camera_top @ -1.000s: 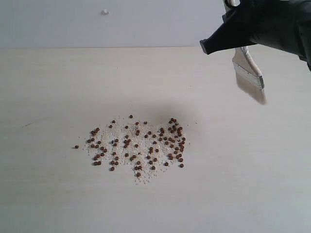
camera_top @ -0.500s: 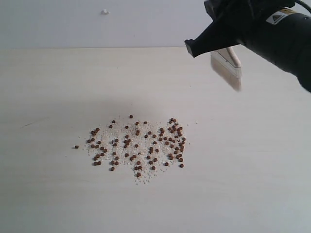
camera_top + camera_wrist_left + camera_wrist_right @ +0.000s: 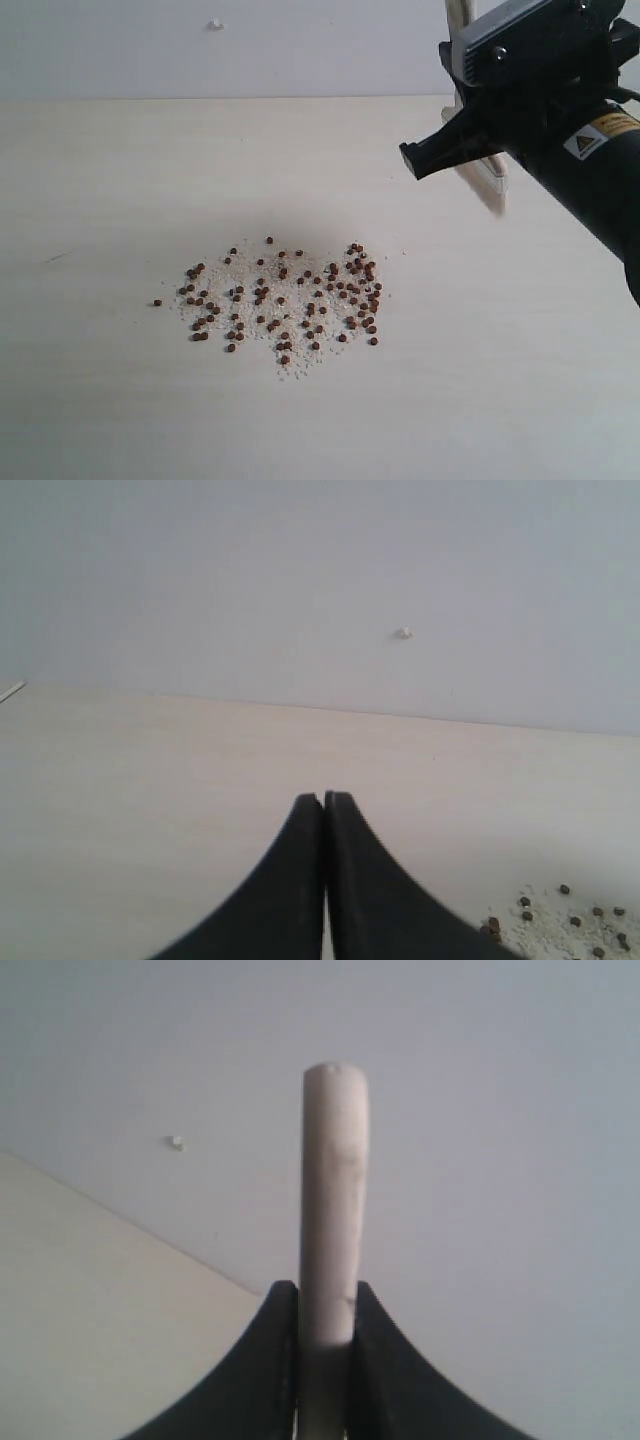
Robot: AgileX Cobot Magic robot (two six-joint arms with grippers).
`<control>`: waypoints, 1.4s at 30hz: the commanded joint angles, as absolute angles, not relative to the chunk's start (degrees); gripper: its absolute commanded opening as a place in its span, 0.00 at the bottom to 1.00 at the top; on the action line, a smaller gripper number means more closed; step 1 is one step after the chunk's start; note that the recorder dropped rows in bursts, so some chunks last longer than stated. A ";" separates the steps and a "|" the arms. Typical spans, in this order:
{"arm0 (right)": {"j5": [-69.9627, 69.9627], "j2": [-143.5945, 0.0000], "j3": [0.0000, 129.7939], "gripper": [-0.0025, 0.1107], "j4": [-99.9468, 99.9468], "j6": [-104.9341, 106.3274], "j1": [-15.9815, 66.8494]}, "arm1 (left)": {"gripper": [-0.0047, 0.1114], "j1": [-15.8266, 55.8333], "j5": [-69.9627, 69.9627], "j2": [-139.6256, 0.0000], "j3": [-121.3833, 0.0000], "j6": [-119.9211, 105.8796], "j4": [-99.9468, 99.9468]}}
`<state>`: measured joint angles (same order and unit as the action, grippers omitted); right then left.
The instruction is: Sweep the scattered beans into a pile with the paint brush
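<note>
Small reddish-brown beans [image 3: 285, 300] lie spread loosely over a patch of whitish crumbs in the middle of the table; a few beans [image 3: 575, 920] also show at the edge of the left wrist view. My right gripper [image 3: 450, 150] hangs above the table, up and to the right of the beans, shut on the paint brush [image 3: 492, 178]. The arm hides most of the brush's head, and its pale handle sticks up behind the gripper. In the right wrist view the handle [image 3: 335, 1190] stands edge-on between the jaws of the right gripper [image 3: 326, 1300]. My left gripper [image 3: 324, 798] is shut and empty.
The pale wooden table [image 3: 120, 200] ends at a plain grey wall behind. A small white knob [image 3: 215, 24] sits on that wall, also seen as a knob [image 3: 404, 633] from the left wrist. The black right arm [image 3: 590, 170] fills the upper right.
The right arm has swung nearer, turning the brush so its handle points up. The brush head has shifted left and is now mostly hidden. The beans have not moved.
</note>
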<state>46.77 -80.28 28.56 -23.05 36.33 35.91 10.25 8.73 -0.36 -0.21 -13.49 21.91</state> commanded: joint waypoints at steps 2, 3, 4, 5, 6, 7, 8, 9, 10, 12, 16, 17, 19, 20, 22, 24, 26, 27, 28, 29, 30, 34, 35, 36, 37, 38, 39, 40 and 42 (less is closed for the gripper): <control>49.39 -80.23 24.79 0.02 -19.32 34.25 35.97 | 0.04 10.09 8.91 0.00 0.00 -13.32 21.67; 49.39 -80.23 24.14 0.02 -19.43 34.12 35.97 | 0.04 10.09 8.91 0.00 0.00 -13.32 21.67; 49.39 -80.23 23.61 0.02 -19.93 34.12 35.97 | 0.04 10.09 8.91 0.00 0.00 -13.32 21.67; 49.39 -80.34 23.35 0.02 -21.12 34.23 35.97 | 0.04 10.09 8.91 0.00 0.00 -13.32 21.67; 49.26 -80.72 23.22 0.02 -22.46 34.23 35.97 | 0.04 10.09 8.91 0.00 0.00 -13.32 21.67; 48.36 -81.13 23.22 0.02 -23.89 34.23 35.97 | 0.04 10.09 8.91 0.00 0.00 -13.32 21.67; 48.07 -81.64 23.22 0.02 -25.42 34.36 35.97 | 0.04 10.09 8.91 0.00 0.00 -13.32 21.67; 47.97 -82.39 23.22 0.02 -27.37 34.36 35.97 | 0.04 10.09 8.91 0.00 0.00 -13.32 21.67; 47.97 -83.32 23.22 0.02 -29.31 34.36 35.97 | 0.04 10.09 8.91 0.00 0.00 -13.32 21.67; 48.64 -85.30 23.22 0.02 -33.67 35.39 37.00 | 0.04 11.01 8.91 0.00 0.00 -13.32 21.67; 56.12 -90.83 23.63 0.02 -36.31 35.89 41.40 | 0.04 12.58 8.91 0.00 0.00 -13.32 21.67; 57.32 -92.46 24.14 0.02 -37.35 35.89 42.25 | 0.04 12.58 8.91 0.00 0.00 -13.32 21.67; 57.55 -96.01 26.24 0.02 -40.90 36.70 43.70 | 0.04 12.58 8.91 0.00 0.00 -13.32 21.67; 57.55 -97.52 27.36 0.02 -42.29 36.85 44.17 | 0.04 12.58 8.91 0.00 0.00 -13.32 21.67; 57.42 -101.19 29.66 0.02 -44.00 36.86 45.09 | 0.04 12.58 8.91 0.00 0.00 -13.32 21.67; 56.81 -104.08 31.87 0.02 -44.42 36.67 46.55 | 0.04 12.58 8.91 0.00 0.00 -13.32 21.67; 54.91 -105.81 34.04 0.02 -46.45 35.69 48.29 | 0.04 12.58 8.91 0.00 0.00 -13.32 21.67; 54.04 -106.50 35.71 0.02 -47.92 35.80 49.58 | 0.04 12.58 8.91 0.00 0.00 -13.32 21.67; 53.09 -106.91 36.83 0.02 -48.71 35.80 50.37 | 0.04 12.58 8.91 0.00 0.00 -13.32 21.67; 52.18 -107.39 38.19 0.02 -49.44 35.91 51.25 | 0.04 12.58 8.91 0.00 0.00 -13.32 21.67; 51.57 -107.68 39.45 0.02 -50.27 35.92 52.04 | 0.04 12.58 8.91 0.00 0.00 -13.32 21.67; 48.26 -107.96 44.62 0.02 -54.68 38.16 54.01 | 0.04 12.58 8.91 0.00 0.00 -13.32 21.67; 46.77 -107.96 45.99 0.02 -55.50 38.49 54.01 | 0.04 12.58 8.91 0.00 0.00 -13.32 21.67; 45.67 -107.96 47.28 0.02 -56.28 38.38 54.01 | 0.04 12.58 8.91 0.00 0.00 -13.32 21.67; 45.54 -108.22 48.23 0.02 -57.27 38.86 54.01 | 0.04 12.58 8.91 0.00 0.00 -13.32 21.67; 45.54 -108.39 49.27 0.02 -57.62 39.22 54.01 | 0.04 12.58 8.91 0.00 0.00 -13.32 21.67; 45.54 -108.65 50.18 0.02 -57.78 39.22 54.01 | 0.04 12.58 8.91 0.00 0.00 -13.32 21.67; 45.54 -108.78 51.00 0.02 -57.78 39.22 54.01 | 0.04 12.58 8.91 0.00 0.00 -13.32 21.67; 45.67 -108.48 51.93 0.02 -57.93 39.53 54.01 | 0.04 12.58 8.91 0.00 0.00 -13.32 21.67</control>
<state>46.08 -108.63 50.52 -57.28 38.81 53.94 12.23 8.96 -0.36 -0.21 -13.49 21.91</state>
